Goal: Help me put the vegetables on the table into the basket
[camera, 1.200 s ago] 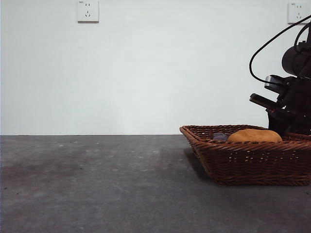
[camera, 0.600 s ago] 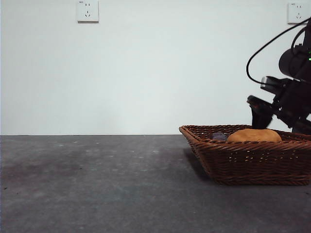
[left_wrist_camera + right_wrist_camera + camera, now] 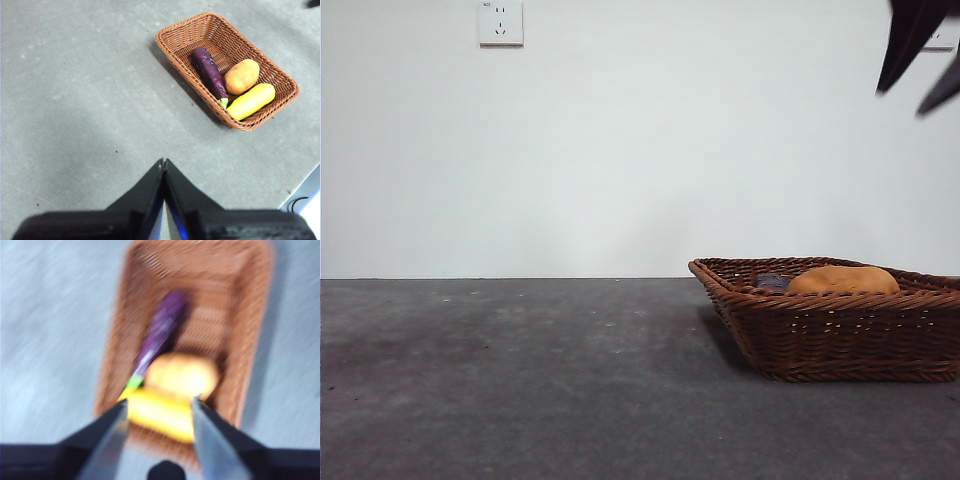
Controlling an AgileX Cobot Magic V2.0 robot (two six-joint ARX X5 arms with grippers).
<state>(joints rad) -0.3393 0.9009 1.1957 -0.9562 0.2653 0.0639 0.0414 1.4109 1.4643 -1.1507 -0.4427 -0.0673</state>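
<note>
Well above the grey counter (image 3: 75, 90), the left gripper (image 3: 164, 165) is held pressed together. Toward the right edge, the wicker basket (image 3: 172, 47) carries eggplant (image 3: 209, 72), potato (image 3: 242, 76) and corn (image 3: 251, 100), judged light, rigid and smooth, best pinched mid-body. The right gripper (image 3: 157, 407) is seen spread, empty, above.

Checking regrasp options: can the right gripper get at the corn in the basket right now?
Probably yes: right gripper hangs open above the basket, and the corn lies uncovered beside the potato, nothing over it.
</note>
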